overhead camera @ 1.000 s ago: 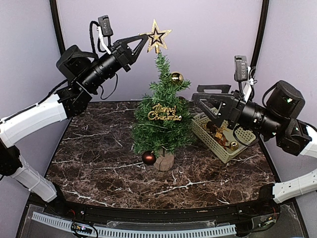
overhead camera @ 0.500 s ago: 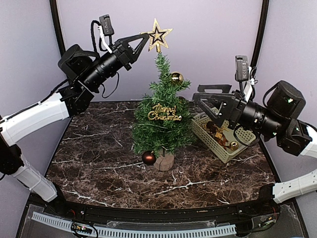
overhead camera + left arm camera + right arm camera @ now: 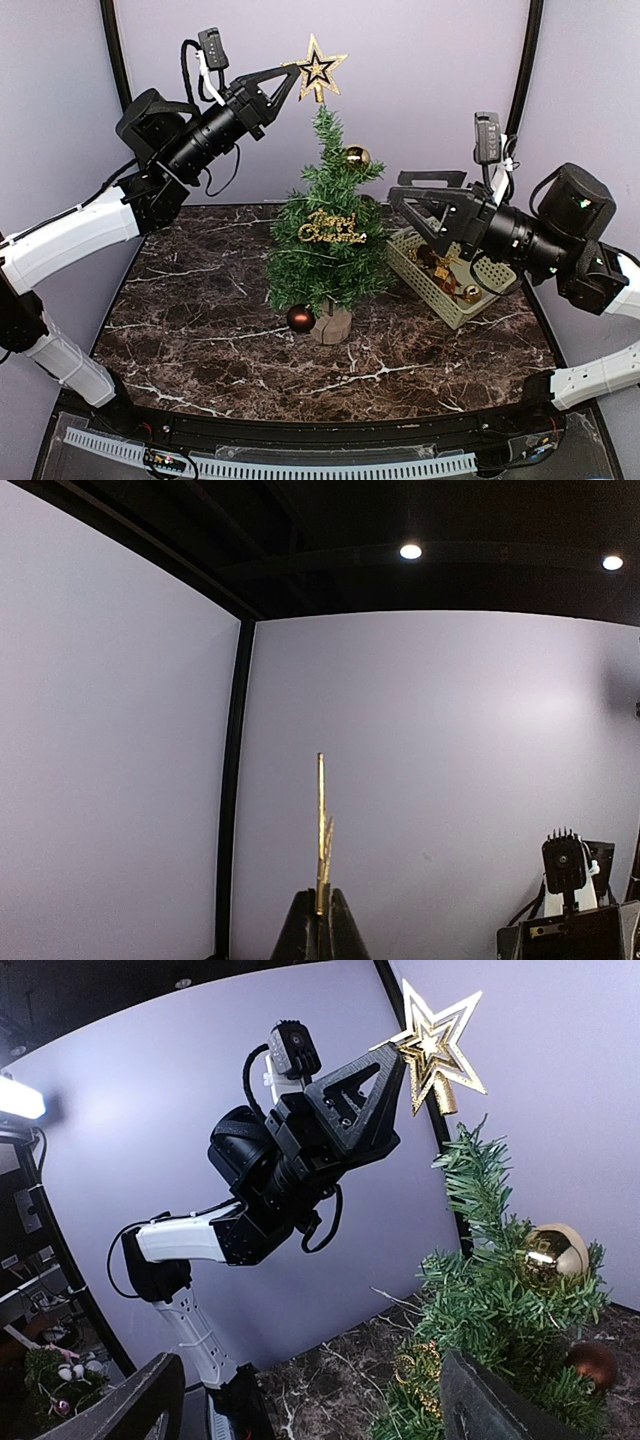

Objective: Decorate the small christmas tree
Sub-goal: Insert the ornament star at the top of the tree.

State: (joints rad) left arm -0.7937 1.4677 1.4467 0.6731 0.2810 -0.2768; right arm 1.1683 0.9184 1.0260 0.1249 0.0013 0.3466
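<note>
The small christmas tree (image 3: 325, 240) stands mid-table on its wooden stump (image 3: 331, 325). It carries a gold ball (image 3: 356, 156) and a gold "Merry Christmas" sign (image 3: 332, 230). A dark red ball (image 3: 300, 318) hangs low by the stump. My left gripper (image 3: 292, 75) is shut on a gold star (image 3: 318, 70), holding it just above the tree's tip. The left wrist view shows the star (image 3: 321, 830) edge-on between the shut jaws. My right gripper (image 3: 397, 190) stands open and empty to the right of the tree. From the right wrist view the star (image 3: 437, 1048) sits over the treetop (image 3: 475, 1175).
A cream plastic basket (image 3: 497, 272) with several ornaments in it sits at the right of the marble table (image 3: 200, 330), under my right arm. A purple wall stands close behind the tree.
The left gripper and star have barely shifted above the treetop. The right arm has not moved.
</note>
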